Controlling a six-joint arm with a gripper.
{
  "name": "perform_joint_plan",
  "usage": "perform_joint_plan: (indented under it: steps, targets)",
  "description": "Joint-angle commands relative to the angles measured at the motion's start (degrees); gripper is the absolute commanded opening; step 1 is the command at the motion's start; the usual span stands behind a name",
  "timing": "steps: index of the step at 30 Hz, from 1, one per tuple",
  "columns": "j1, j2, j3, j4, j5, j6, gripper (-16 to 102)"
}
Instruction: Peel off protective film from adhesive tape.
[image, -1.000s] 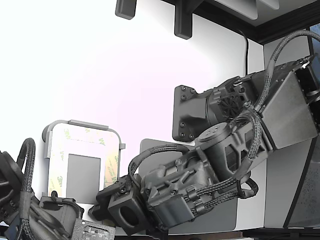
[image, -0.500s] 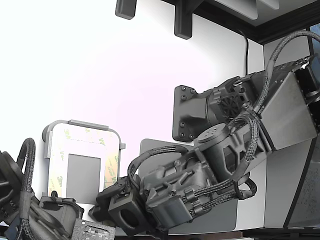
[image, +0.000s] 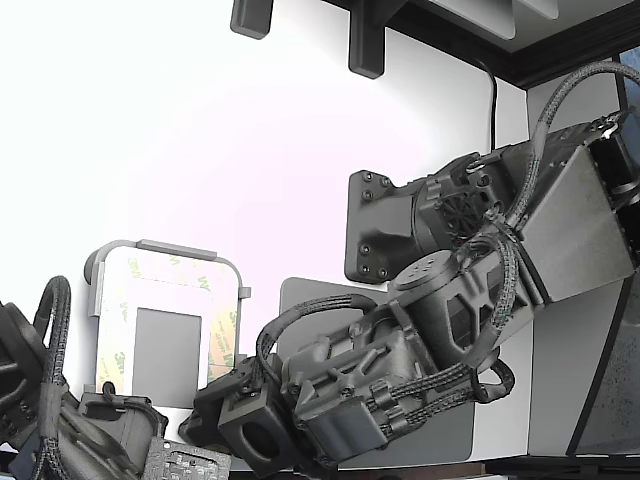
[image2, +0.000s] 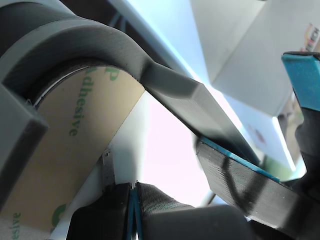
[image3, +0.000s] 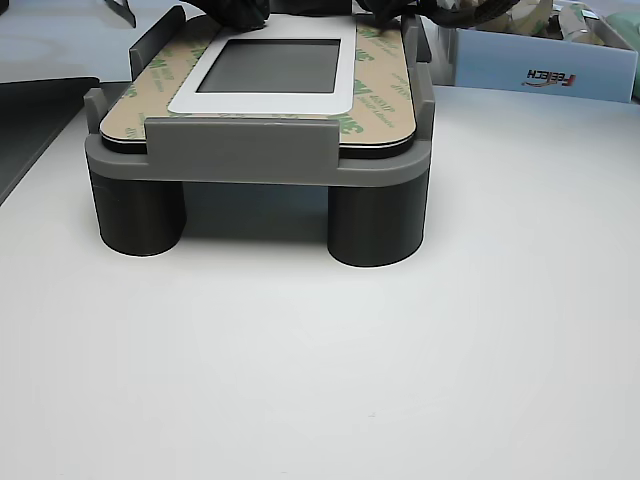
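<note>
The adhesive tape (image: 118, 315) borders a small grey rectangle (image: 165, 340) on a grey raised fixture (image: 165, 248). Its pale-yellow protective film (image2: 65, 160) with green print lies flat on the tape and fills the wrist view beside the fixture's rounded corner wall (image2: 165, 80). It also shows in the other view (image3: 375, 95). My gripper (image2: 250, 110) is at that corner, its blue-padded fingers (image2: 302, 75) shut together. In the exterior view my gripper (image: 205, 415) sits at the fixture's near edge, mostly hidden by the wrist.
A second arm (image: 60, 420) is at the exterior view's lower left. A shut pair of dark fingers (image2: 150, 210) sits at the plate's edge. A large dark-grey mat (image: 440, 440) lies under my arm. A box (image3: 540, 60) stands behind the fixture.
My arm has shifted slightly down in the exterior view. The film and the second arm have not moved.
</note>
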Motion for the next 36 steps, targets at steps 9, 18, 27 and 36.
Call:
perform_joint_plan:
  steps: [9,18,27,36]
  targets:
    - [-0.26,1.05,-1.49,0.18,-0.18,0.35,-11]
    - [-0.26,1.14,-1.67,0.62,-0.09,1.23,-11]
    - [-0.18,1.05,-2.29,1.41,-0.09,1.58,-11]
    - [-0.18,0.09,-3.52,1.05,0.09,-0.18,-11]
